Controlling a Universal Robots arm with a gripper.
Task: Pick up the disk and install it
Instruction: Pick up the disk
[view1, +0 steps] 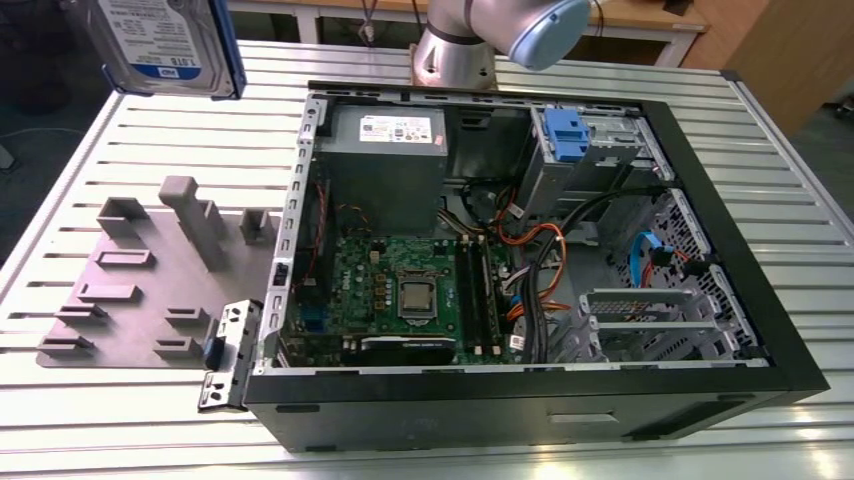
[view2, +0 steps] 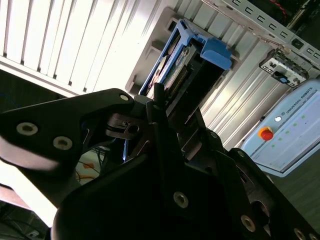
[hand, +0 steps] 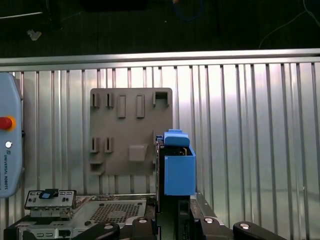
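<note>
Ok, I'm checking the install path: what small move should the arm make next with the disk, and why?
Probably carry it sideways toward the exterior view's right. The disk hangs clamped in the jaws, raised and outside the open case, whose drive cage lies off to that side.

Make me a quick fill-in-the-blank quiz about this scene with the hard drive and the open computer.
1. The disk has a bracket coloured ____ around its edges.
2. The end effector is ____ on the disk.
3. The grey fixture plate lies at the exterior view's ____ of the computer case.
Missing words: blue; shut; left.
</note>
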